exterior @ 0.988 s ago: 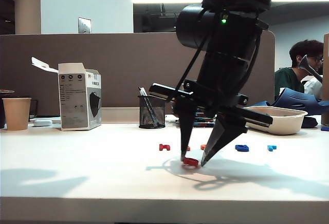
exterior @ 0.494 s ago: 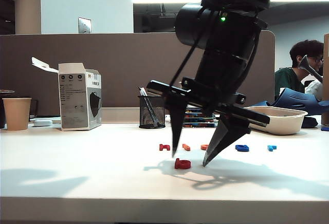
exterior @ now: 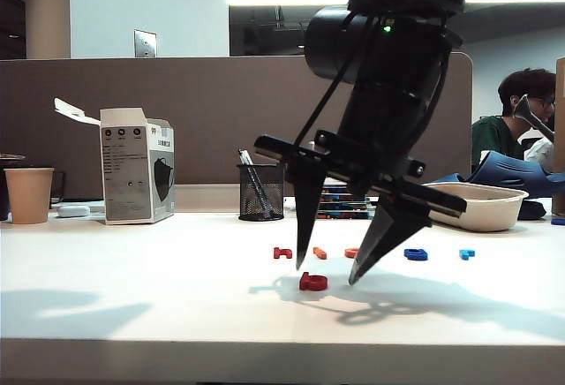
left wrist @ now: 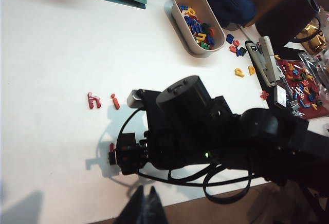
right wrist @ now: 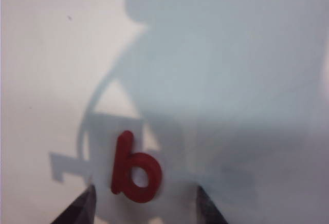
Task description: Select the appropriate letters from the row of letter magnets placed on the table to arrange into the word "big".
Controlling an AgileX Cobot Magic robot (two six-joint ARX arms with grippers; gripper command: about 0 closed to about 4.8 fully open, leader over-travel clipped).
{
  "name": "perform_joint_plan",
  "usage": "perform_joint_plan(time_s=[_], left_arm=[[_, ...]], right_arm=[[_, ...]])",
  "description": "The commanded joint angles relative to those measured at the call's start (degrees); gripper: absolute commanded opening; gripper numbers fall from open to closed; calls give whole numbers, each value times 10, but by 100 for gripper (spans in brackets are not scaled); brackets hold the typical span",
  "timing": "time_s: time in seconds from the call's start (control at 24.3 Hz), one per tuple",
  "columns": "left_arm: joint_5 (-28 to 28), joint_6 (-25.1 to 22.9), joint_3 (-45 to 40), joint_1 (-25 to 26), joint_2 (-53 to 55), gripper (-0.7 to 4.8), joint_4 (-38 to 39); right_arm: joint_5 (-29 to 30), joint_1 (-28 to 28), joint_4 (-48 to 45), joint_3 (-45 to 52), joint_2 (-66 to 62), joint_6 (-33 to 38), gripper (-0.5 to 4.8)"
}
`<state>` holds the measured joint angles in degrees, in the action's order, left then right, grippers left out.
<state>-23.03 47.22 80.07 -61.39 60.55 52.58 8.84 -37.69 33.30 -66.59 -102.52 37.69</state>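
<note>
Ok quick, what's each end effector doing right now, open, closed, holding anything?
Right end effector: open, empty, fingertips straddling the red "b" lying on the table.
Left end effector: closed, empty, near the table's front edge.

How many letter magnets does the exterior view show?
6: a row of dark red, orange-red, orange, dark blue, light blue; red b in front, under the right gripper. Others may be hidden.

You had the right gripper [exterior: 325, 270] low over the table [exterior: 132, 314], jaws spread, tips apart from the red "b" [exterior: 312, 282] lying flat between them. Behind it sat the row: dark red letter [exterior: 282, 252], orange-red "i" [exterior: 320, 252], orange one [exterior: 350, 252], dark blue "g" [exterior: 415, 254], light blue letter [exterior: 466, 253]. Left gripper wasn't visible.
</note>
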Motion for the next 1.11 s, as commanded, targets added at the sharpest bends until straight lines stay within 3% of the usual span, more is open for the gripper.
perform_joint_plan(time_s=[0.04, 0.25, 0.49, 1.11], left_arm=[[-2, -3, 2, 1, -1, -5, -4], [-2, -3, 2, 1, -1, -5, -4], [-2, -3, 2, 1, -1, -5, -4], [-2, -3, 2, 1, -1, -5, -4]], right_arm=[[0, 3, -3, -29, 7, -12, 247], [-1, 10, -6, -73, 7, -48, 247], [-79, 25, -5, -101, 7, -94, 247], [-51, 56, -50, -145, -87, -200, 247]])
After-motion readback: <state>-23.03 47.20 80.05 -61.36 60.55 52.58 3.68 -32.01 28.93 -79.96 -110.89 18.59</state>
